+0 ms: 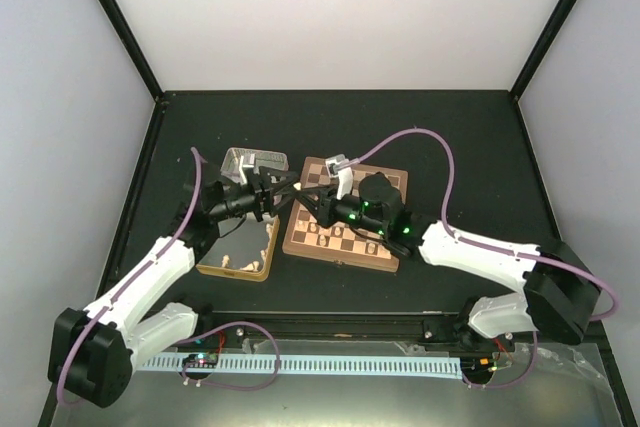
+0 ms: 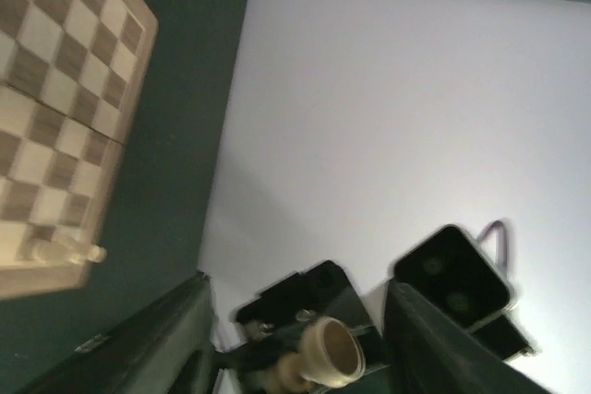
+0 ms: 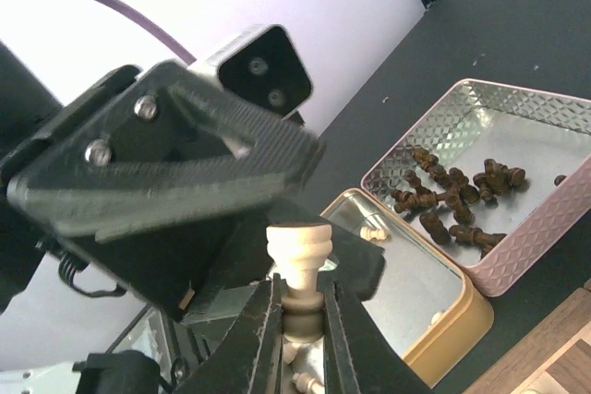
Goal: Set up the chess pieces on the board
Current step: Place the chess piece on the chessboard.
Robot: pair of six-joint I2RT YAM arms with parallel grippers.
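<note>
The right gripper (image 3: 301, 320) is pinching the narrow waist of a pale cream turned-wood chess piece (image 3: 297, 246) in the air by the left edge of the checkered wooden board (image 1: 340, 257), while the left gripper (image 2: 297, 320) is holding its ridged black jaws apart around it.

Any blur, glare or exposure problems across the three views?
Top external: evenly lit, no hard shadows, walls bright. Left wrist: board soft, pale piece near the lens slightly blurred. Right wrist: same piece fairly sharp, glare on the silver tin and its smooth floor.
</note>
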